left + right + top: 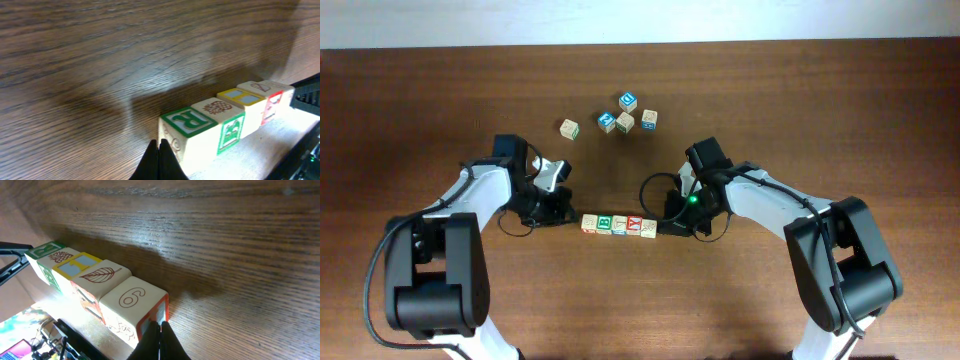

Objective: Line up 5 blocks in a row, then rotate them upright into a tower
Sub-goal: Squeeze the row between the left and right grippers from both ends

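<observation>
Five light-wood blocks lie in a tight row [619, 224] at the table's middle front. In the left wrist view the green "R" block [190, 122] is nearest, and the row runs away to the red-marked end block [274, 100]. My left gripper [159, 143] is shut and empty, its tips at that block's outer end face [576, 217]. In the right wrist view the block with a "6" on top [132, 297] is nearest. My right gripper [160, 325] is shut and empty, its tips against that block's red-framed end face [662, 226].
Several loose cubes lie at the back: a wooden one [569, 128], two blue-faced ones [628, 101] [607, 121], and two more wooden ones [625, 123] [649, 119]. Both arms reach in from the front corners.
</observation>
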`<state>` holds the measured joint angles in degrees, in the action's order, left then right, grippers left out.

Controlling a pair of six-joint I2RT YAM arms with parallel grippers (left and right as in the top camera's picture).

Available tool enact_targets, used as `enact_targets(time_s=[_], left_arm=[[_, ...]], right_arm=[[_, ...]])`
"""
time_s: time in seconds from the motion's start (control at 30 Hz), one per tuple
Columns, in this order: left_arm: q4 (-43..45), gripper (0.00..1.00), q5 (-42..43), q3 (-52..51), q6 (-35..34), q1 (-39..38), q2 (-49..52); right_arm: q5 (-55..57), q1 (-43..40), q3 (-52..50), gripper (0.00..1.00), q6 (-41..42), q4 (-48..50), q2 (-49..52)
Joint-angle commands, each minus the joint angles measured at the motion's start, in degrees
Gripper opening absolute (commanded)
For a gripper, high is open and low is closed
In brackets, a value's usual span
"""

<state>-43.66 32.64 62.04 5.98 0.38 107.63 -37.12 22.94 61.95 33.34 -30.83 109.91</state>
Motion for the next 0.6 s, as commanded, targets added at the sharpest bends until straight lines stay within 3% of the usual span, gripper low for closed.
enact_targets(time_s=[0.0, 0.57], left_arm=[[0.1, 0.0, 3.2, -0.1, -0.5, -1.2, 0.4], [0.1, 0.0, 3.2, -0.1, -0.5, -4.0, 0.4]], right_arm=[[-0.7, 0.6, 1.0, 0.04, -0.5, 0.2, 0.3], [-8.8, 0.6, 1.0, 0.04, -1.4, 2.4, 0.1]])
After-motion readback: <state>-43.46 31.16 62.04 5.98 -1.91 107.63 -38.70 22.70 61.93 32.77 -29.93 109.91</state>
